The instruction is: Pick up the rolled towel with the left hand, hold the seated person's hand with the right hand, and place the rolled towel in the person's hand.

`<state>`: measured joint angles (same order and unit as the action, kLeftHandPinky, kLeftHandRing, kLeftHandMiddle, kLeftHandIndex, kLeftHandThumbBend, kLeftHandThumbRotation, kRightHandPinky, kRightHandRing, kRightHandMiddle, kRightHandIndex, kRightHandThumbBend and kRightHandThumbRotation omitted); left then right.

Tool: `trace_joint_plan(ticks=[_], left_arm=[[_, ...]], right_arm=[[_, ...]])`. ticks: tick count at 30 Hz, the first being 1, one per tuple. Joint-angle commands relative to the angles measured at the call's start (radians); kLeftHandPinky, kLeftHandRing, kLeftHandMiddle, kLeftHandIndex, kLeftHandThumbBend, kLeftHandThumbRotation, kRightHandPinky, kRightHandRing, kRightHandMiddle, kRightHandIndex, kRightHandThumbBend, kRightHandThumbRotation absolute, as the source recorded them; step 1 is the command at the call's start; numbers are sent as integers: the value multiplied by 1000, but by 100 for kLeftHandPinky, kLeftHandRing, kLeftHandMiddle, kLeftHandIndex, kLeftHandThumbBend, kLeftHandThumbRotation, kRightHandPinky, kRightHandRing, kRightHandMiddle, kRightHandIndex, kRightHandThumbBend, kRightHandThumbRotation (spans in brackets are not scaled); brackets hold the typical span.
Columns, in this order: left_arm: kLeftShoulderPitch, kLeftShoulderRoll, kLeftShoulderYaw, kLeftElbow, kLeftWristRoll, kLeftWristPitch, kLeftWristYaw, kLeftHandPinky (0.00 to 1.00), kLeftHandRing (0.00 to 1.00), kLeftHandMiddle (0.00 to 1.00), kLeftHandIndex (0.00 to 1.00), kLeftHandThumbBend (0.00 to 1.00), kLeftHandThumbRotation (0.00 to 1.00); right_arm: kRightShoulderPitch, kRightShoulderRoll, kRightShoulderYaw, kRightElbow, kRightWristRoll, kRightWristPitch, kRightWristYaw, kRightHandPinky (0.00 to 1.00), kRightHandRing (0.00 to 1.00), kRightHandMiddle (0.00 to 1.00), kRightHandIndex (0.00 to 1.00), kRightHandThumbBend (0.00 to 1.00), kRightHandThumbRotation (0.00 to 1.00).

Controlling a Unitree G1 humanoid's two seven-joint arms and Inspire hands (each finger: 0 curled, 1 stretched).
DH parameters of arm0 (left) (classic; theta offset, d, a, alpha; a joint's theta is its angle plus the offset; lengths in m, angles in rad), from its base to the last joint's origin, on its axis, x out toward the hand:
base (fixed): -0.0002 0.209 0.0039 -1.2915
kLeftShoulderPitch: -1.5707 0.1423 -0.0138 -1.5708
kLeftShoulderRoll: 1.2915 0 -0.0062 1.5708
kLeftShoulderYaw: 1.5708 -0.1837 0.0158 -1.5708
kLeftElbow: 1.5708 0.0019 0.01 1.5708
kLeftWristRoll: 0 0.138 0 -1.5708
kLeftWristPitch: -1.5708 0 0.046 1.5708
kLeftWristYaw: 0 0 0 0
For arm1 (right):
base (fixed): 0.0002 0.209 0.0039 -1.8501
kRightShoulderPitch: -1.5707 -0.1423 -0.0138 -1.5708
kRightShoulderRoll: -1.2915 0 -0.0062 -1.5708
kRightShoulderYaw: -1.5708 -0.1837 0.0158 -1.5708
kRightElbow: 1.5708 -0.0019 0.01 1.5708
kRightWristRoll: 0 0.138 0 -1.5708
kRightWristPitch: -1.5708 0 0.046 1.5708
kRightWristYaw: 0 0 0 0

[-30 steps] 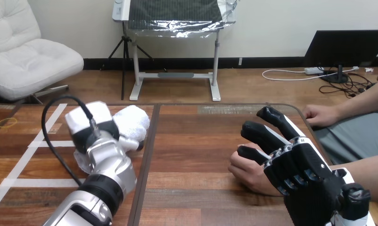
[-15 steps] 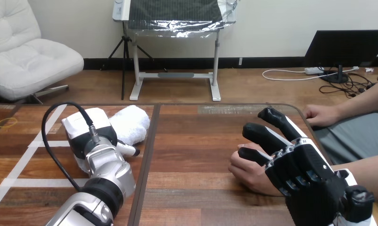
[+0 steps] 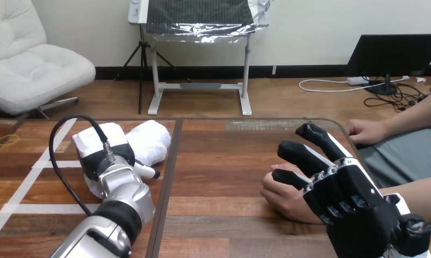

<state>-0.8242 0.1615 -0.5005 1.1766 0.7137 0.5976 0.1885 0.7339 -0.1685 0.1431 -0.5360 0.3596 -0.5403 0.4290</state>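
Observation:
The rolled white towel [image 3: 150, 140] lies on the left half of the wooden table [image 3: 224, 161], just left of the table's seam. My left hand [image 3: 103, 152] sits against the towel's near left side with its white back toward the camera, hiding that end of the towel. On the right, the person's hand [image 3: 279, 194] rests on the table as a loose fist. My right hand [image 3: 342, 193] lies over it from the near right, its black fingers [image 3: 302, 155] stretched out straight above the knuckles and not curled round it.
The person's other hand [image 3: 365, 130] rests at the table's far right edge. White tape lines [image 3: 38, 164] cross the table's left part, and a yellow rubber band [image 3: 8, 140] lies at the far left.
My left hand has drawn back a little toward me and down, so more of the towel shows. My right hand and the person's hand have hardly moved.

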Motion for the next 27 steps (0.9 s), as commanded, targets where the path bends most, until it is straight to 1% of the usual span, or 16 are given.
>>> trace_joint_plan(ticks=[1,7,9,10,11,13,16,18,19,23,25,27], left_arm=[[-89,-1,-19,13,11,-10,-6,100,100,100,99,98,50],[-97,-5,-23,29,11,-11,-36,100,98,99,97,98,47],[-98,-5,-26,32,12,-13,-43,93,93,95,95,97,46],[-99,-5,-26,33,12,-14,-45,85,90,93,93,97,45],[-101,-5,-25,35,9,-14,-53,82,88,92,93,97,45],[-104,-6,-23,38,6,-15,-64,71,81,87,89,96,44],[-113,-6,-19,45,-2,-18,-103,55,71,80,84,93,43],[-118,-3,-22,50,-2,-24,-133,47,64,75,80,91,43],[-120,-2,-22,51,-2,-27,-141,41,59,71,77,89,42],[-120,4,-25,49,1,-42,-161,36,53,66,72,87,39],[-119,7,-22,47,-3,-48,-161,33,49,63,70,85,36],[-119,11,-17,50,-9,-62,-169,30,45,59,67,83,30]], right_arm=[[-14,-9,-10,-35,21,-29,5,81,89,85,89,80,100],[-8,-8,-9,-40,23,-28,2,81,89,84,89,81,100],[-8,-7,-9,-41,20,-29,1,81,89,84,89,81,100],[-8,-7,-9,-41,20,-29,1,82,89,84,89,81,100],[-9,-7,-9,-41,21,-31,1,82,89,84,89,81,100],[-9,-7,-8,-41,22,-33,2,82,89,85,89,81,100],[-10,-9,-8,-41,24,-36,5,82,89,85,89,81,100],[-10,-8,-8,-40,24,-39,5,83,89,85,89,81,100],[-10,-8,-8,-40,24,-40,5,83,89,85,89,80,100],[-11,-6,-7,-41,25,-46,5,83,89,85,88,80,100],[-12,-6,-6,-41,26,-50,7,84,89,85,88,80,100],[-10,-5,-5,-45,26,-49,3,85,89,85,88,79,100]])
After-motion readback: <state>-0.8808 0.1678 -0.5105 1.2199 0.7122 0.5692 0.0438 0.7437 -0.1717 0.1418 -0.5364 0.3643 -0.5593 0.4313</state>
